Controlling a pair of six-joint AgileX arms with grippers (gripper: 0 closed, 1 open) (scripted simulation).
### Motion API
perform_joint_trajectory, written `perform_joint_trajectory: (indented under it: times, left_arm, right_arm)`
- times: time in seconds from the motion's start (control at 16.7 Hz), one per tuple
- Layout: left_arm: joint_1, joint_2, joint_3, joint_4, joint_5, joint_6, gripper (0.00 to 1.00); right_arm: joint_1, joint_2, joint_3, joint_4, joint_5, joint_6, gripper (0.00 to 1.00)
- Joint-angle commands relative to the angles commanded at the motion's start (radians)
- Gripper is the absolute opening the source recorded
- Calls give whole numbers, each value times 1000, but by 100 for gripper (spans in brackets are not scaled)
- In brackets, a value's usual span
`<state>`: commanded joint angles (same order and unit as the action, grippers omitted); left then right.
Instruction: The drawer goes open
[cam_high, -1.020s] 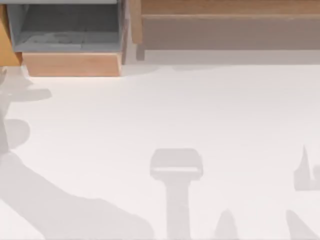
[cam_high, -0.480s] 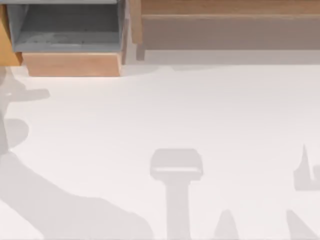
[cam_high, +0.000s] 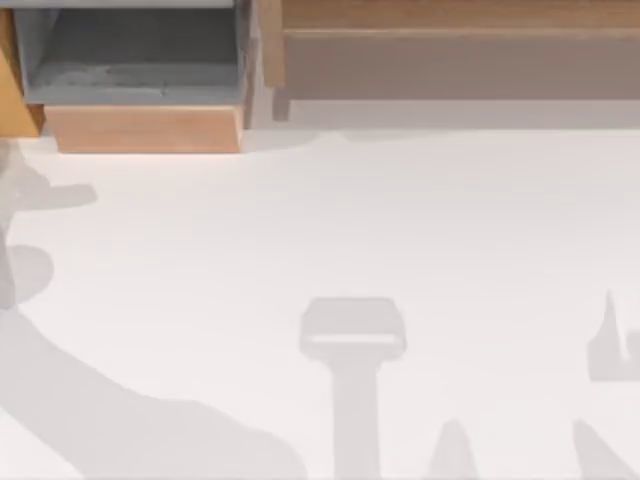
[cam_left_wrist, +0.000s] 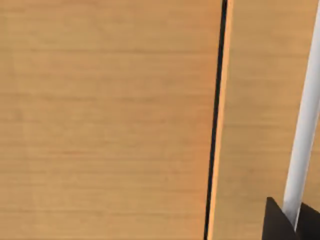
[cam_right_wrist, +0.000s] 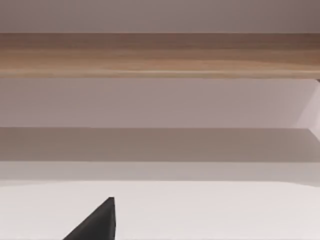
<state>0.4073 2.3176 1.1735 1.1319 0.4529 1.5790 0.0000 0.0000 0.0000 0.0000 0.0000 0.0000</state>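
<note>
Drawer (cam_high: 14, 90): orange-brown sliver, far left | left gripper (cam_left_wrist: 295, 222): clamped on white handle (cam_left_wrist: 304, 130) | right gripper (cam_right_wrist: 95, 222): grip indeterminate, over table (cam_high: 400, 230)

A: Where is there open room?

B: The white bench (cam_high: 400, 230) lies bare across its middle and near side, crossed by grey shadows.

A: What blocks the way?

B: Along the far edge, at left, a grey-lined box with a tan wood front (cam_high: 145, 128) juts out over the bench. Touching its left side is the orange-brown drawer (cam_high: 15, 95), a narrow sliver. To the right, a long wooden shelf unit (cam_high: 460, 40) runs along the far edge.
</note>
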Motion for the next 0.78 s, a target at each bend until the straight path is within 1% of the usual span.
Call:
perform_joint_trajectory:
  times: [0.36,0.78]
  left_arm:
    - [54,-91,-219,108,51,1,0]
    - [63,-105,-249,128,62,4,0]
  right_arm:
    - [0,0,0,0,0,0,100]
    - [0,0,0,0,0,0,100]
